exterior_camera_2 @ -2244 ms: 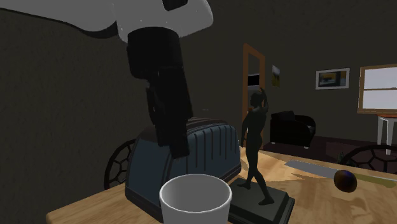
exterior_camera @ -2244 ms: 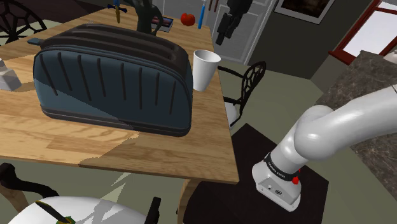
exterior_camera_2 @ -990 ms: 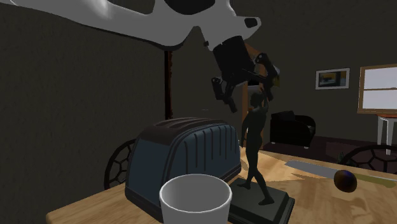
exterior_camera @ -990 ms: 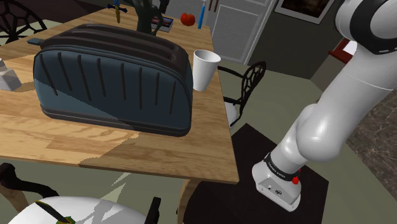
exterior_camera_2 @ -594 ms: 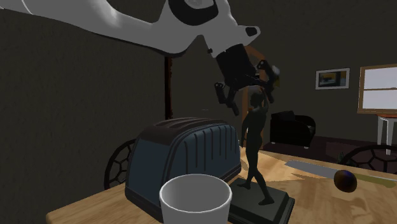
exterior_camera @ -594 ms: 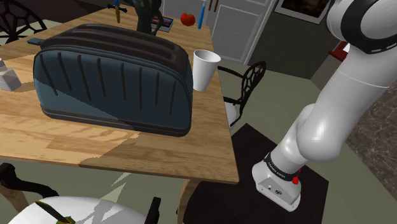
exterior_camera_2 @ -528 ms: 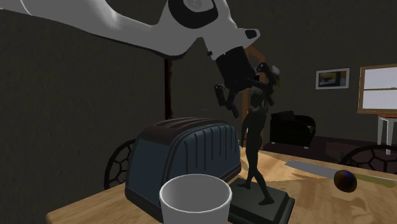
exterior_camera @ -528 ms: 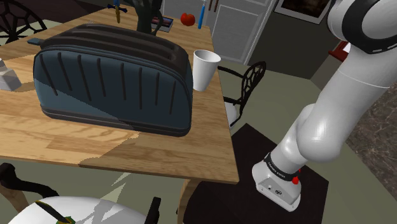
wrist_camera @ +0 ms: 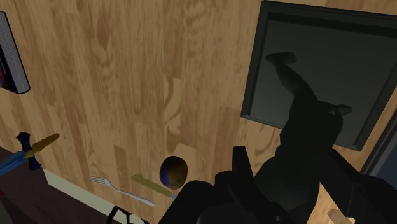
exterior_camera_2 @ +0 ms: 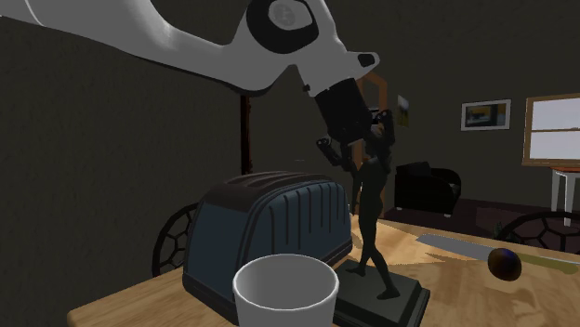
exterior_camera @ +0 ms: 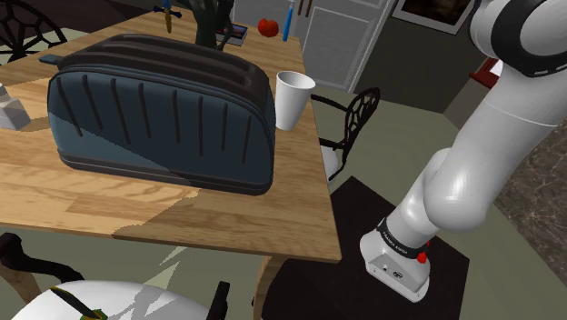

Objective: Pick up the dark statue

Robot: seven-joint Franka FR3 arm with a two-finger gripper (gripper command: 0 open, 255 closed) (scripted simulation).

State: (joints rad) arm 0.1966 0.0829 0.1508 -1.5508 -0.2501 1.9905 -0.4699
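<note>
The dark statue (exterior_camera_2: 372, 218), a standing figure with one arm raised, is fixed on a dark flat base (exterior_camera_2: 390, 299) on the wooden table (exterior_camera: 227, 214), just behind the big toaster. My black gripper (exterior_camera_2: 362, 149) has come down from above and is open around the figure's head and raised arm. In the wrist view the figure (wrist_camera: 304, 137) sits between my two open fingers (wrist_camera: 243, 170), with its rectangular base (wrist_camera: 318, 57) below it. The base rests on the table. In the shoulder view the statue (exterior_camera: 211, 32) stands at the table's far end.
A large dark toaster (exterior_camera: 159, 109) takes up the table's middle. A white cup (exterior_camera: 293, 98) stands beside it near the edge. Past the statue lie a dark round fruit (wrist_camera: 173, 170), a fork (wrist_camera: 121, 191), a knife (wrist_camera: 149, 184), a book (wrist_camera: 11, 54) and a small sword (wrist_camera: 30, 147). Chairs ring the table.
The gripper has swung over from the toaster, lowered onto the statue's top and stayed open around it. The statue has stayed in place on the table.
</note>
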